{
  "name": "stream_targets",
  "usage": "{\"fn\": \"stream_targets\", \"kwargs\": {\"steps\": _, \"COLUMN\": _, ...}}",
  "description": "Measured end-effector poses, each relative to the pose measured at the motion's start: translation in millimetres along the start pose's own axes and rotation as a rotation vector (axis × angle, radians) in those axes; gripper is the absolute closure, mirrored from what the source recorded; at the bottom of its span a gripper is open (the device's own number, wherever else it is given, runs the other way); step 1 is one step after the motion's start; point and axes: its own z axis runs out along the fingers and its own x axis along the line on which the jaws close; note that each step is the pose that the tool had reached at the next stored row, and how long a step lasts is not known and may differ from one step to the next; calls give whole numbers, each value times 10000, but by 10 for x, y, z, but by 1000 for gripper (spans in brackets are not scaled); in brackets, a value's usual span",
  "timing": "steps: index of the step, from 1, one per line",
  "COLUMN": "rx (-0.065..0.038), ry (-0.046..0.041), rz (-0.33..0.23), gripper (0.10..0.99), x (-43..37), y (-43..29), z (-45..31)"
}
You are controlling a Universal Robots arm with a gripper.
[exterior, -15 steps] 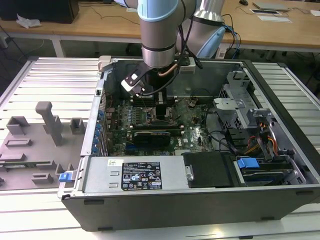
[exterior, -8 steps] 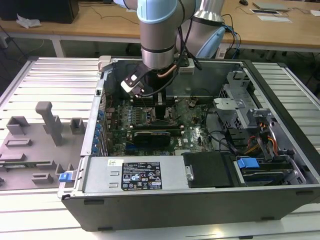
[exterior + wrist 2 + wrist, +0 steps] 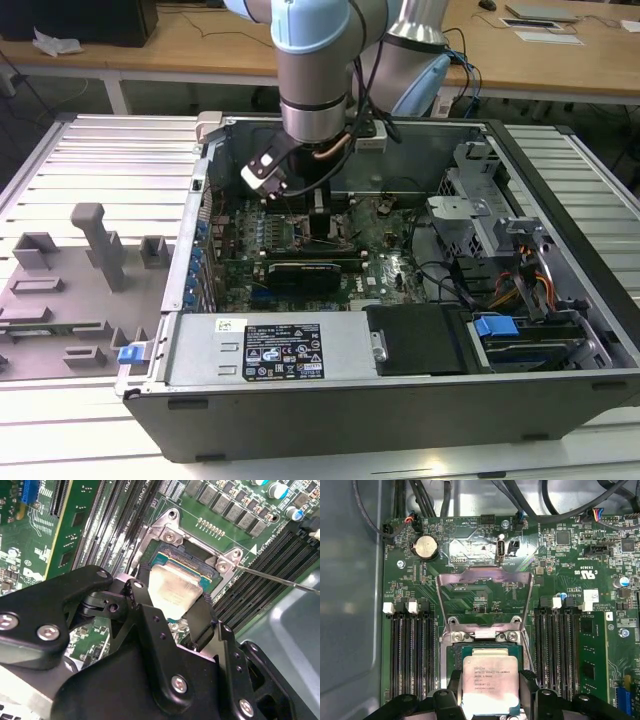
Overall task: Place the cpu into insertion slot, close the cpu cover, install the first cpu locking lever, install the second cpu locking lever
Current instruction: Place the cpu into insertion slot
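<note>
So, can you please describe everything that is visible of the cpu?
The cpu is a small flat square chip with a pale silvery metal face that carries small dark print. It lies face up, gripped at two opposite sides by the black fingers of the gripper, directly over the open socket. The cover is swung open, away from it. Whether the chip is already seated in the socket cannot be told.

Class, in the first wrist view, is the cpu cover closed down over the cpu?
No: the cpu cover stands swung open beyond the socket, while the end effector grips the cpu.
</note>
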Motion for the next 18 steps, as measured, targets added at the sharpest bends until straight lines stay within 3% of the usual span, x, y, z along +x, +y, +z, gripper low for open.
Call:
{"fn": "stream_targets", "kwargs": {"steps": 12, "rx": 1, "ry": -8, "rz": 0, "gripper": 545, "x": 42, "y": -26, "z": 77}}
{"fn": "stream_targets", "kwargs": {"steps": 18, "rx": 0, "ry": -5, "rz": 0, "gripper": 545, "x": 43, "y": -26, "z": 80}}
